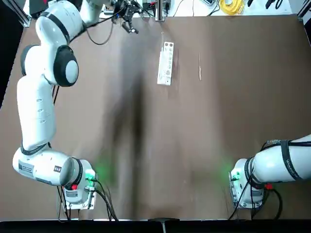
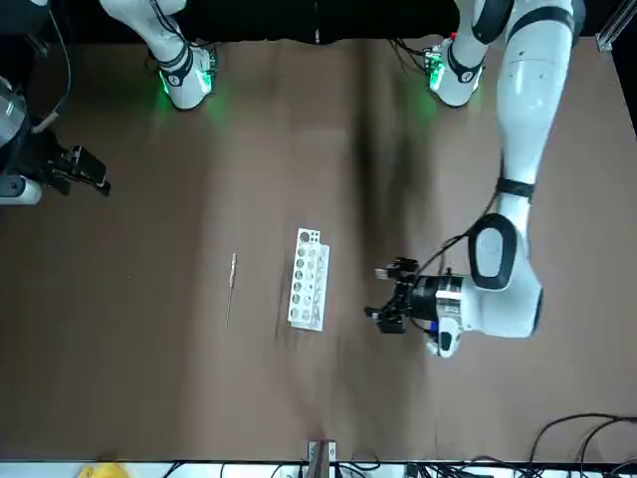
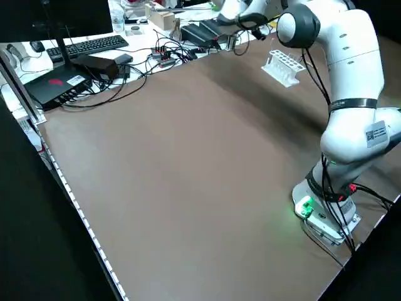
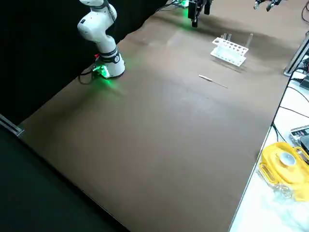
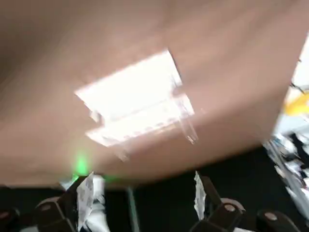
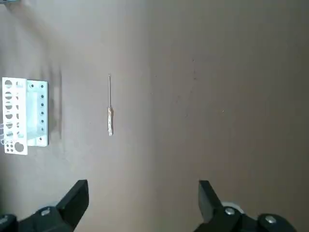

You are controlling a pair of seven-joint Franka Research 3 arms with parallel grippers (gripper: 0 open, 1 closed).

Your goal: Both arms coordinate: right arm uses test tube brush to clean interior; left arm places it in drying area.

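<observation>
White drying rack upper centre of top view, flat on brown surface. Test tube brush just right of rack, apart, lying parallel. Left gripper extended to far edge, lower-centre in front view, right of rack, not touching; fingers apart, nothing between. Right gripper high above surface near brush, fingers spread, empty. Right arm base lower right of top view.
</observation>
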